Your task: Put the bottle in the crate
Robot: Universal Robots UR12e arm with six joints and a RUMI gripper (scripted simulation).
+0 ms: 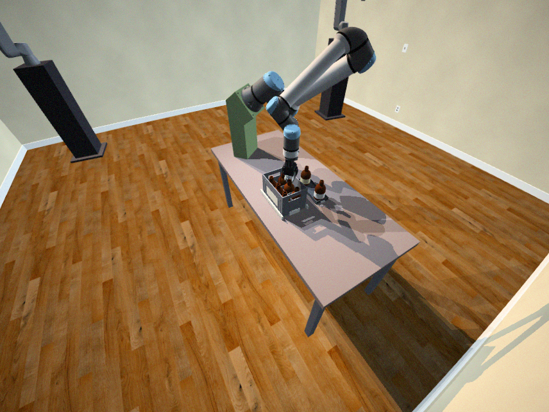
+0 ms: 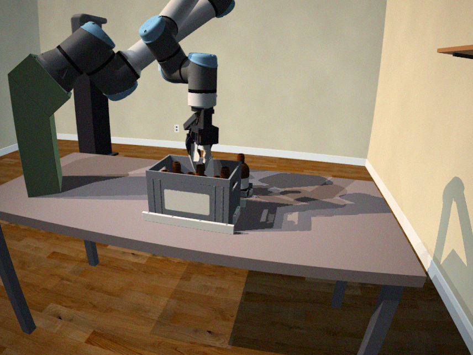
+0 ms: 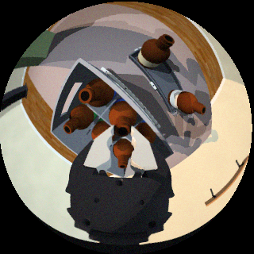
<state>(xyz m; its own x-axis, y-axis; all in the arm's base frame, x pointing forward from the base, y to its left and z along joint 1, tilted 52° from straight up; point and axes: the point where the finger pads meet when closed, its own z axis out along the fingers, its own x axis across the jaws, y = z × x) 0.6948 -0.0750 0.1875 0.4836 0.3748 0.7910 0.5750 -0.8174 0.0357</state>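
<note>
The grey crate (image 2: 193,191) stands on the table and holds several brown bottles; it also shows in the top view (image 1: 283,195) and the wrist view (image 3: 99,115). My gripper (image 2: 199,162) points straight down over the crate's far side and is shut on the neck of a brown bottle (image 3: 122,152), whose body is down inside the crate. The gripper also shows in the top view (image 1: 288,176). Behind the crate lies the tray (image 3: 167,79) with two upright brown bottles (image 3: 156,49) (image 3: 186,101).
The green robot base (image 2: 36,126) stands at the table's left end. A white strip (image 2: 188,222) lies along the crate's front foot. The table edge (image 2: 229,263) runs in front of the crate.
</note>
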